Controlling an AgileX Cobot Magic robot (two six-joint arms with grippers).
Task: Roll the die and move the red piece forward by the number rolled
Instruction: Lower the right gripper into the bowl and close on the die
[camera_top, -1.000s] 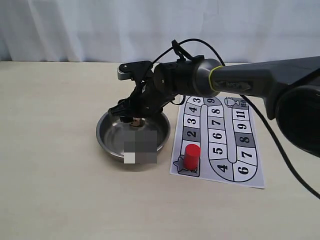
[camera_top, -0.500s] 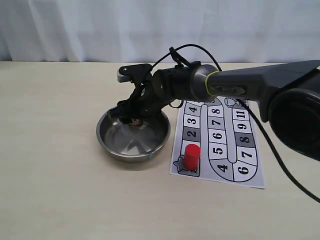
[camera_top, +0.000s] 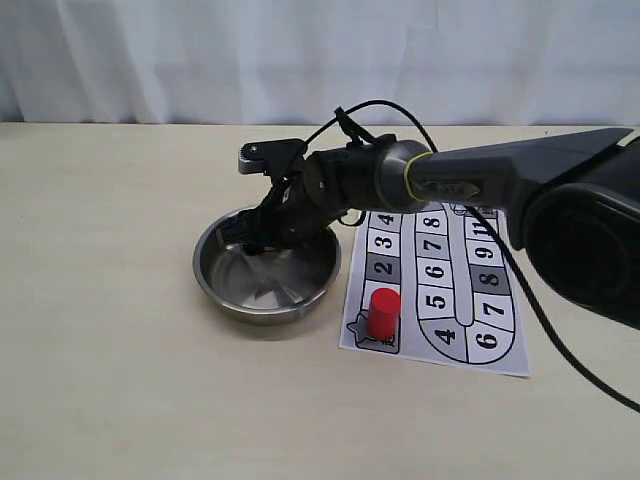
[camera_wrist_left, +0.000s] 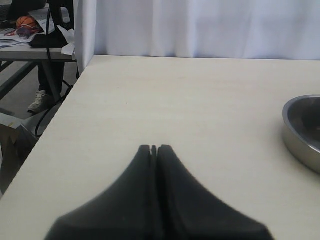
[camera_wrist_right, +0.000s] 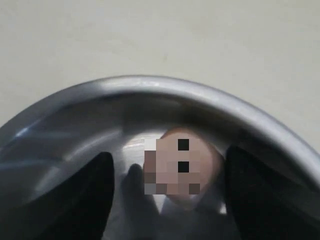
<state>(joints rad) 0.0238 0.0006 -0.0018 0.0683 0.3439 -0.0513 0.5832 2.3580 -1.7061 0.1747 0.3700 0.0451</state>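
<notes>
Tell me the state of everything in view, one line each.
Round steel bowl: upright on the table.
Small tan wooden die: loose inside the bowl, ungripped.
Numbered paper board: flat on the table.
Red cylinder piece: upright on the board's star square.
Right gripper: open, around the die.
Left gripper: shut, empty.

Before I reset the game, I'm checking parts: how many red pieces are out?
1. The red piece stands on the board's star corner, beside the bowl; the arm hides some far squares.

Bowl (camera_top: 265, 310) L of board (camera_top: 470, 300); red piece (camera_top: 383, 312) on board's near-L corner; die (camera_wrist_right: 182, 167) in bowl.
</notes>
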